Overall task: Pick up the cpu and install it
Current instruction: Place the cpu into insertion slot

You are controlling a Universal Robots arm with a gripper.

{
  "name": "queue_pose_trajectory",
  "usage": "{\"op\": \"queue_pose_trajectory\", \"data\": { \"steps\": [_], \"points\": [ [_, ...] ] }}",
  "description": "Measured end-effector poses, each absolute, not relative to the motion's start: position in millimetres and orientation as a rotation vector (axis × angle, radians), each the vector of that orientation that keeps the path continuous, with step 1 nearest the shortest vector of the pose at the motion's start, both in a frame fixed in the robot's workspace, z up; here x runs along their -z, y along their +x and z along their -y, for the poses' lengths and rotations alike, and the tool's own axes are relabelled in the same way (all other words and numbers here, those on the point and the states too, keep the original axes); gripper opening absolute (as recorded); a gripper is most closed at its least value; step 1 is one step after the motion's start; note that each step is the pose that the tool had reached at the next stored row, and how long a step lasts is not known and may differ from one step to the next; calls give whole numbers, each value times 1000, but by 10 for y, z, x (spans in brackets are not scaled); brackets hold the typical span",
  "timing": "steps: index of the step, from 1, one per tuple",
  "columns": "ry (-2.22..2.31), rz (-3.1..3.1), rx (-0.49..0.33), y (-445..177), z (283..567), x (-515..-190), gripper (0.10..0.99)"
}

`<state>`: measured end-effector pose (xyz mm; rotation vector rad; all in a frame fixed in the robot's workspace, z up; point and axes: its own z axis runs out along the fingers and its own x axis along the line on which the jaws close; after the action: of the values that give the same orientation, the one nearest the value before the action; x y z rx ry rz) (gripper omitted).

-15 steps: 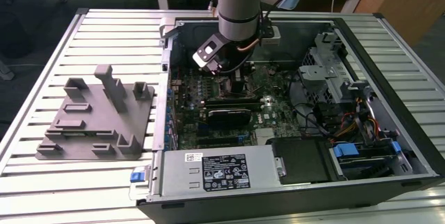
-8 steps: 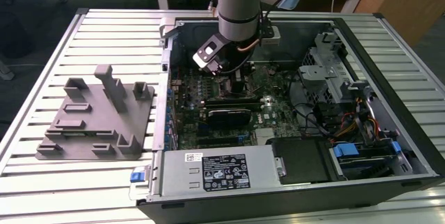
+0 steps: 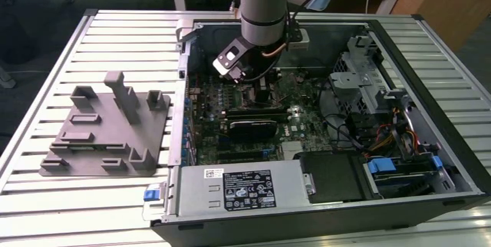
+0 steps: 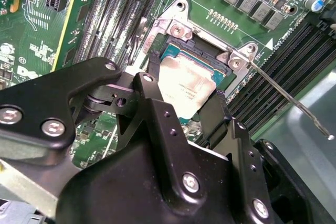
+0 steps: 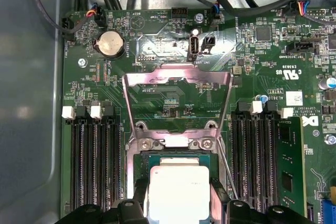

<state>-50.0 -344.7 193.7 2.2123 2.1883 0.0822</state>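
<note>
**A:** Set the scene, big things first.

**B:** A slatted table (image 3: pixel 115 34) holds a grey fixture (image 3: pixel 107 138) and an open case (image 3: pixel 429 57). The arm (image 3: pixel 265 0) reaches down into the case, over the board (image 5: pixel 157 30).

**A:** And the gripper (image 4: pixel 185 94)?

**B:** It is right above the socket (image 4: pixel 173 27). Its fingers (image 4: pixel 214 116) pinch the cpu (image 5: pixel 178 192) by two opposite edges.

**A:** How far along, then?

**B:** I'd say the pickup is done and the chip has been brought to its place, sitting in or just over the socket opening. I cannot tell whether it is fully seated. The plate (image 5: pixel 178 77) stands flipped open and the lever (image 4: pixel 286 100) is swung out, so clamping is not yet done.

**A:** Which way does it point?

**B:** The metal top faces up and it lies roughly flat. It is square, so it has no real long axis. Its edges run in line with the socket's sides, not skewed.
</note>
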Motion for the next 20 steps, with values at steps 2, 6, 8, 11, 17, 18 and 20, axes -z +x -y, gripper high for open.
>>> {"op": "queue_pose_trajectory", "data": {
  "steps": [2,6,8,11,17,18,20],
  "points": [
    [2211,-2189,-82,-502,3448,-1935,541],
    [2211,-2190,-82,-514,3447,-1932,541],
    [2210,-2190,-82,-516,3448,-1931,541],
    [2210,-2190,-82,-517,3447,-1922,541],
    [2210,-2190,-82,-517,3448,-1918,541],
    [2210,-2190,-82,-518,3448,-1918,541],
    [2210,-2190,-82,-517,3447,-1918,541]
  ]
}}
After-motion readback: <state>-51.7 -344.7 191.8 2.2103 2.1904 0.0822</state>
